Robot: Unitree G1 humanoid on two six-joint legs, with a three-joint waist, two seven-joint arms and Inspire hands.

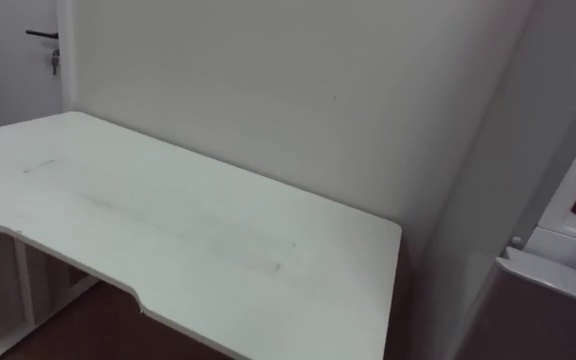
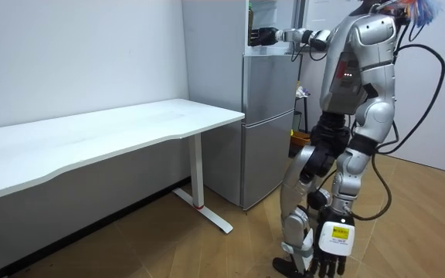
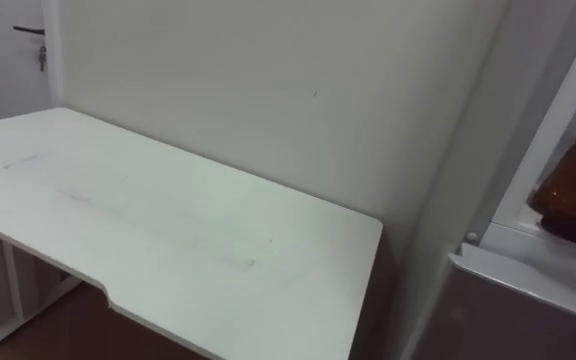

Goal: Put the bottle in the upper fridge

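Nearest in room view: left hand (image 2: 324, 251) hangs low by the leg, fingers straight & relaxed, empty, well apart from the job. Robot stands on wood floor (image 2: 207, 247) facing the fridge (image 2: 269, 116), w/ white bench (image 1: 188, 240) just beside the fridge on robot's left. Further in, right arm is stretched out level to the upper compartment (image 2: 273, 19), right hand (image 2: 263, 36) at its open front. Can't tell how its fingers sit. Brown shape at right eye view's far right, above the lower door's top edge, is prob. the bottle (image 3: 573, 185). It's cut by the frame, so long axis unclear. Judging by that, bottle is held in right hand, at the compartment mouth. Next move = carry it further in & let go. Right hand's job, left is nowhere near.
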